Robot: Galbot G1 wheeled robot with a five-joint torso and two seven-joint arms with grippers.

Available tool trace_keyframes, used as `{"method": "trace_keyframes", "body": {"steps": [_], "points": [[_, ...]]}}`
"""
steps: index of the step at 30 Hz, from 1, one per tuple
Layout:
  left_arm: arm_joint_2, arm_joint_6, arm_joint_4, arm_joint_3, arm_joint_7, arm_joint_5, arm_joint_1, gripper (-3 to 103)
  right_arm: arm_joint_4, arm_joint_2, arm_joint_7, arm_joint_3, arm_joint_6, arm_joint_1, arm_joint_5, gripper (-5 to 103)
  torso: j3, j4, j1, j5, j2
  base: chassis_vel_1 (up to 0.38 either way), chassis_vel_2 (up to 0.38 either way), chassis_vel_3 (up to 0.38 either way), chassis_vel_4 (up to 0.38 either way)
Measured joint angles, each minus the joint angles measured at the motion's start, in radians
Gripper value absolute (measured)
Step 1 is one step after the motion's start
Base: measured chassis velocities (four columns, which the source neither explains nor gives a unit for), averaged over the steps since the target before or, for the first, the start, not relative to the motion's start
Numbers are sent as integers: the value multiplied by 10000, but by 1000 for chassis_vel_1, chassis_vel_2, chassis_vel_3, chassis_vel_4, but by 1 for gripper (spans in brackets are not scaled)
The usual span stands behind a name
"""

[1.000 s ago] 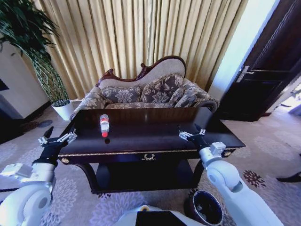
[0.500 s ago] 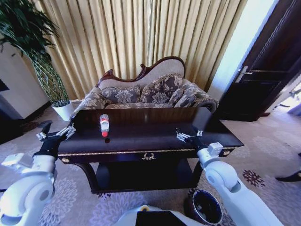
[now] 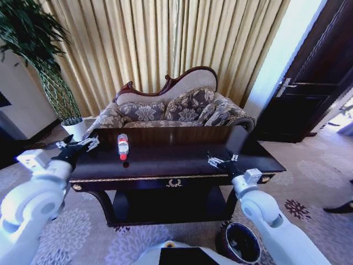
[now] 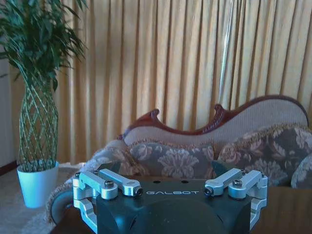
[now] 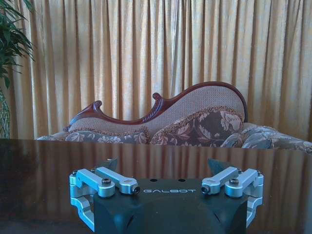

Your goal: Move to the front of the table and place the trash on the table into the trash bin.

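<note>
Dark glossy table (image 3: 165, 160) fills the head view's centre; the bottle (image 3: 122, 147) lies at 11 o'clock, trash bin (image 3: 241, 243) at 5. Left gripper (image 3: 83, 144) hovers at 9, right gripper (image 3: 222, 160) at 3. Both wrist views show wide-spread, empty fingers (image 4: 105, 181) (image 5: 105, 181) before sofa (image 5: 170, 122) and curtains (image 4: 170, 58).

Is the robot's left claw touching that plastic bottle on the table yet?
Apart. In the head view the left gripper hangs open at the table's left end, with a strip of bare dark tabletop between it and the bottle.
</note>
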Motion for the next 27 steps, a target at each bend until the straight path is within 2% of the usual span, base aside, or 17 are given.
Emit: {"method": "trace_keyframes", "body": {"steps": [1, 4, 8, 14, 20, 22, 27], "points": [[0, 0, 0, 0, 0, 0, 0, 100, 0, 0, 0, 0, 0, 0, 0, 100, 0, 0, 0, 0, 0, 0, 0, 0, 0], [201, 133, 320, 990, -202, -98, -617, 100, -9, 21, -3, -15, 0, -47, -17, 100, 0, 0, 0, 1, 0, 0, 0, 0, 0], [288, 321, 563, 1431, -260, -207, -846, 100, -15, 14, -4, -15, 0, -62, 38, 100, 0, -1, 0, 1, 0, 0, 0, 0, 0], [349, 354, 923, 1834, 146, -182, -1066, 100, -15, -47, 27, -59, 17, 299, 522, 100, 0, 0, 0, 0, 0, 0, 0, 0, 0], [339, 365, 941, 1982, 376, -106, -1072, 100, -38, -279, 166, -401, -93, 1169, 1341, 100, 0, 2, 0, 3, -1, 0, 0, 0, 0], [310, 452, 995, 2064, 382, -184, -1107, 100, -111, -505, 211, -504, -286, 1698, 1979, 100, 0, 2, 0, 2, 0, 0, 0, 0, 0], [300, 643, 1094, 2120, 374, -327, -1158, 100, -234, -920, 255, -522, -431, 2234, 2819, 100, 1, 0, 0, 2, 0, 0, 0, 0, 0]]}}
